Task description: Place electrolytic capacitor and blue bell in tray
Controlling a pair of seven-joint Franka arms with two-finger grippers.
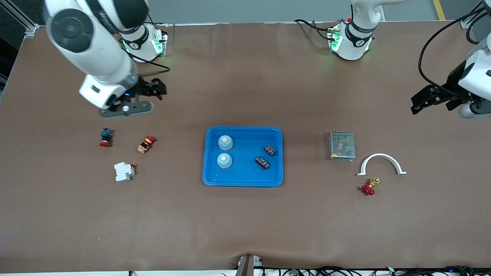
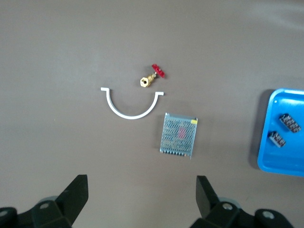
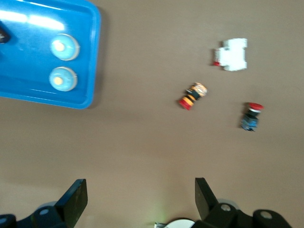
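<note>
Shallow bright-blue plastic tray (image 1: 243, 181), frame centre, holds two rigid, light, round blue bells (image 1: 225, 142), best pinched across their domes, and two small black electrolytic capacitors (image 1: 262, 162), best pinched across their bodies; left gripper (image 1: 435, 100) and right gripper (image 1: 150, 92) both wait open, empty.

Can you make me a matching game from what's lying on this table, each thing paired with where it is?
Things:
1. blue bells
2. red-handled valve
3. white circuit breaker
4. metal mesh box

Places:
a. toward the right arm's end of the table
b. in the tray
c. beside the white arch, nearer the front camera
d. between the tray and the white arch

Pairs: 1-b, 2-c, 3-a, 4-d
</note>
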